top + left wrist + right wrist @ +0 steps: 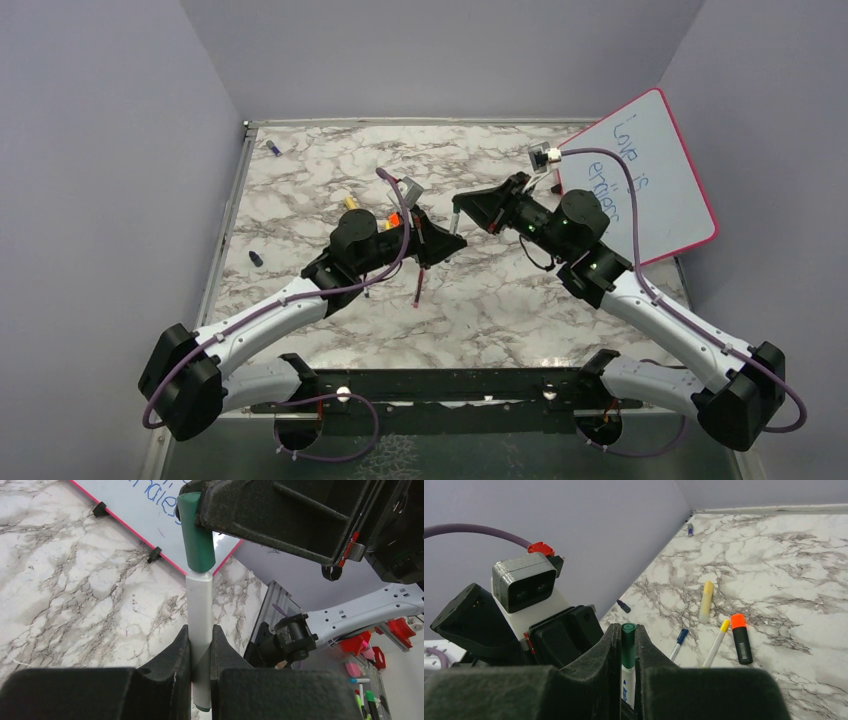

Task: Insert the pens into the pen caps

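A white pen (198, 610) with a green cap (196, 535) on its upper end is held between both grippers above the table's middle. My left gripper (201, 635) is shut on the white body, and in the top view it (445, 243) sits just left of the pen (454, 222). My right gripper (627, 635) is shut on the green cap (628, 647), with the white body (627, 685) below it. A dark red pen (418, 287) lies under the left arm. A yellow pen (706, 601), a blue-ended pen (678, 642) and a yellow-ended pen (717, 642) lie on the table.
A black highlighter with an orange end (740, 637) lies beside the pens. Small blue caps lie at the left (256, 258) and in the far left corner (272, 149). A pink-framed whiteboard (650, 170) leans at the right wall.
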You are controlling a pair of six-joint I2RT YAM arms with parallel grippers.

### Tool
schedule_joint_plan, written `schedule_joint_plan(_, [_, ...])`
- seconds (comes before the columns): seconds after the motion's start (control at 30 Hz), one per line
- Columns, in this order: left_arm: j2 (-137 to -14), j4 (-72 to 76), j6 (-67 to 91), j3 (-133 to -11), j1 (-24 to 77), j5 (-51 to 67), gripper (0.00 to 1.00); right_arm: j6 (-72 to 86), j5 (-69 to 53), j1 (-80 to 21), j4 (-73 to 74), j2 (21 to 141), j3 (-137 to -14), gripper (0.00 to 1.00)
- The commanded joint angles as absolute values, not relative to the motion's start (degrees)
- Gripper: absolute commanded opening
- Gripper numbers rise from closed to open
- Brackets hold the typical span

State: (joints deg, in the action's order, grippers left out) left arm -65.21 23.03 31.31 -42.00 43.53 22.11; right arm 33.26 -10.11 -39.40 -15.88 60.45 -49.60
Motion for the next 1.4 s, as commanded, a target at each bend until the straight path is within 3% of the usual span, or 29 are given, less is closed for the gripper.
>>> schedule_joint_plan(0.0, [-62.40,26.58,32.41,-41.48,43.71,22.60,0.00,34.18,-16.41,-39.55,-16.50,58.75,-48.20,0.10])
schedule_joint_plan(0.8, [-52.92,35.34,32.37,-37.97,43.68,33.73,0.00,43.15,-37.08,-39.55,-31.88,57.38,-41.22,0.09])
schedule_joint_plan(0.83, [-52.65,35.33,31.90,-37.78,43.68,33.93,0.00,43.03,-37.17,-39.60,-31.76,57.25,-41.26,0.14])
schedule_joint_plan(0.93, [-52.10,35.33,28.80,-37.26,43.68,37.72,0.00,42.50,-35.30,-39.55,-31.27,56.48,-41.81,0.46])
schedule_joint_plan(1.07, [-51.77,34.56,25.99,-36.18,43.69,41.52,0.00,40.89,-32.15,-39.60,-30.04,55.87,-44.32,0.68])
schedule_joint_plan(1.23, [-52.17,33.36,25.51,-36.27,43.68,41.55,0.00,39.82,-31.39,-39.55,-32.05,55.83,-46.58,0.77])
schedule_joint_plan(1.37, [-52.44,32.64,25.40,-36.68,43.71,40.57,0.00,39.64,-32.50,-39.56,-33.41,56.15,-47.37,0.78])
